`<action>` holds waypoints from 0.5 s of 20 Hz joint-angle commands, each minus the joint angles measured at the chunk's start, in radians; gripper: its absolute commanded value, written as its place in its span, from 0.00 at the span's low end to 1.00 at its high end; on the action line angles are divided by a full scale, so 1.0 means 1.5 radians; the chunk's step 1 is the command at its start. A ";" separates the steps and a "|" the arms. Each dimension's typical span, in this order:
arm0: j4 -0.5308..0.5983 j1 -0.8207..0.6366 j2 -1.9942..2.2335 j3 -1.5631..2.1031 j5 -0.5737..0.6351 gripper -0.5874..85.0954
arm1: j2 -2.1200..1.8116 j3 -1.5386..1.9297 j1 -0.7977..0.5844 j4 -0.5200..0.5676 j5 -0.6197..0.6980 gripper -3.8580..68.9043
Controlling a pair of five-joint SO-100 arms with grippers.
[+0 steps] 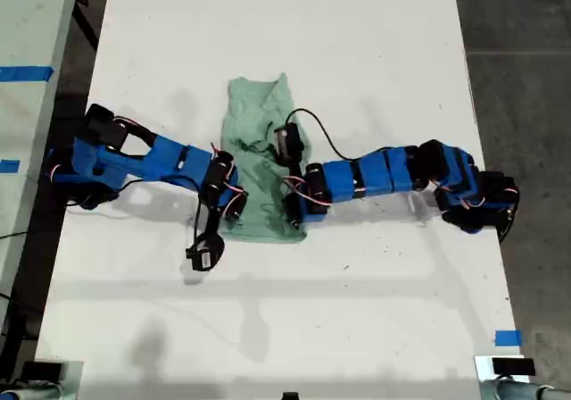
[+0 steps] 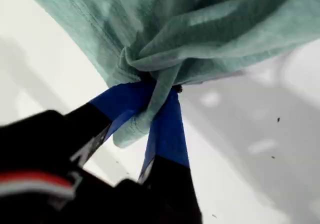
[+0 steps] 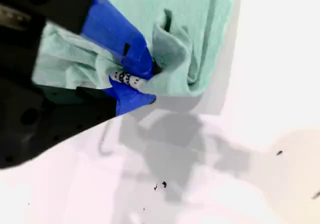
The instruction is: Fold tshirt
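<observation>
- Blue tape strip (image 1: 25,73): lies on the adjoining table at the exterior view's left edge, well apart from the cloth.
- Arm from the exterior view's left (image 1: 152,161): reaches across the white surface (image 1: 357,43) to the tshirt's 8 o'clock edge. Which wrist view belongs to it cannot be told.
- The tshirt (image 1: 259,123): lies mid-surface as a narrow folded strip, with its neck at 12 o'clock in the exterior view.
- My first gripper (image 2: 155,96): blue-taped fingers (image 2: 167,134) clamped on a bunched fold of the tshirt (image 2: 200,29), which is lifted off the surface there.
- My second gripper (image 3: 145,84): fingers (image 3: 117,29) pinched on a tshirt (image 3: 200,24) edge and a white tag (image 3: 127,79).
- Arm from the exterior view's right (image 1: 384,175): overlaps the cloth's 4 o'clock corner and hides part of it.
- Blue tape piece (image 1: 507,337): at 5 o'clock on the surface, exterior view.
</observation>
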State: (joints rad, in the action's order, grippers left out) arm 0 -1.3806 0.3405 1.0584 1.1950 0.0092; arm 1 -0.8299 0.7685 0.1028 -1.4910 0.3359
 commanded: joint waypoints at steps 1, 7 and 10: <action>-0.152 0.039 -0.012 -0.245 0.044 0.01 | -0.144 -0.009 0.046 -0.050 0.024 0.03; -0.166 0.102 0.040 -0.321 0.048 0.01 | -0.229 -0.006 0.114 -0.053 0.020 0.03; -0.166 0.070 0.073 -0.308 0.052 0.01 | -0.239 0.010 0.059 -0.061 0.020 0.03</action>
State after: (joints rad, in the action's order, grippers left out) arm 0 -1.6352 0.4817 1.0646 0.7655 0.0844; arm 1 -1.0723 0.7915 0.2439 -1.5739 0.3605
